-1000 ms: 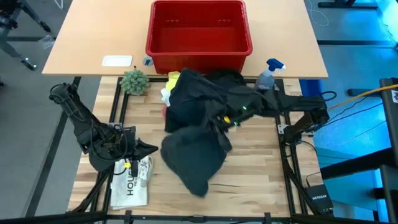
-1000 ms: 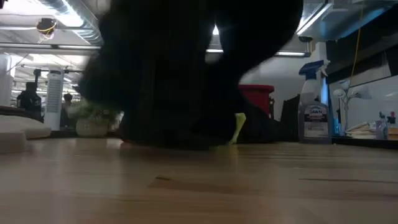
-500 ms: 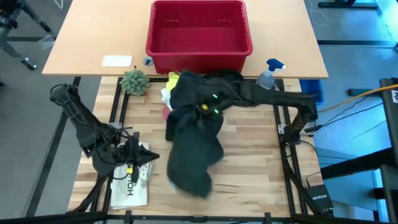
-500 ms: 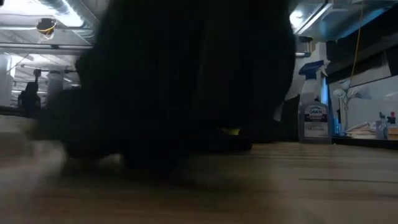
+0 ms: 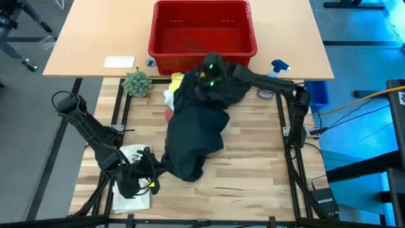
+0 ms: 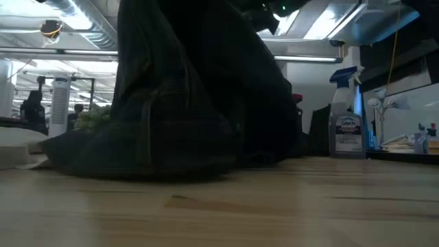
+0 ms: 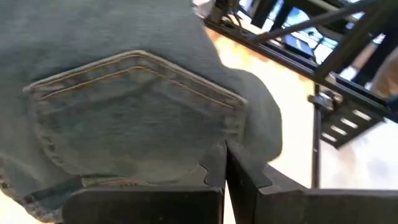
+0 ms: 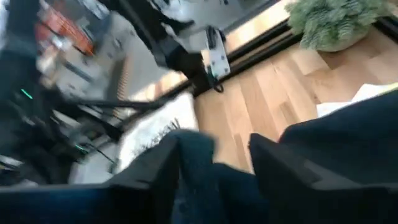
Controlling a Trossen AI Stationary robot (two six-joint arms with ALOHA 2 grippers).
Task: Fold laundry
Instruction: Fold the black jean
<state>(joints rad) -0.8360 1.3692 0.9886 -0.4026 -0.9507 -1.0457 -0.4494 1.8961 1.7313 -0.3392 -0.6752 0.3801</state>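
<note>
Tabletop (image 5: 253,171), light wood, carrying the whole lot.

Dark trousers (image 5: 193,136): largest item, heaped at centre. A second ago they hung from the right gripper over the middle; now they are lowered into a heap that runs from near the red basket (image 5: 202,28) to the left gripper's corner. Judgement: repositioning only, no fold made yet.

Yellow T-shirt (image 5: 176,79): an edge shows just beside the upper end of the trousers; the rest is covered.

White "HOUSTON" item (image 5: 130,190): flat at the near left, partly under the left arm.

Right gripper (image 5: 209,68): moved from mid-table to the trousers' upper end beside the basket. Fingers now spread, with dark cloth between and around them; whether it bears on the cloth cannot be told.

Left gripper (image 5: 149,178): moved nearer the trousers' lower end, fingers pressed together.

View notes. The left wrist view alone shows a stitched back pocket (image 7: 134,112), and the closed fingertips (image 7: 219,167) right at the denim. The low view shows the heap standing tall, with a spray bottle (image 6: 346,123) behind. The right wrist view takes in a potted plant (image 8: 333,22).
</note>
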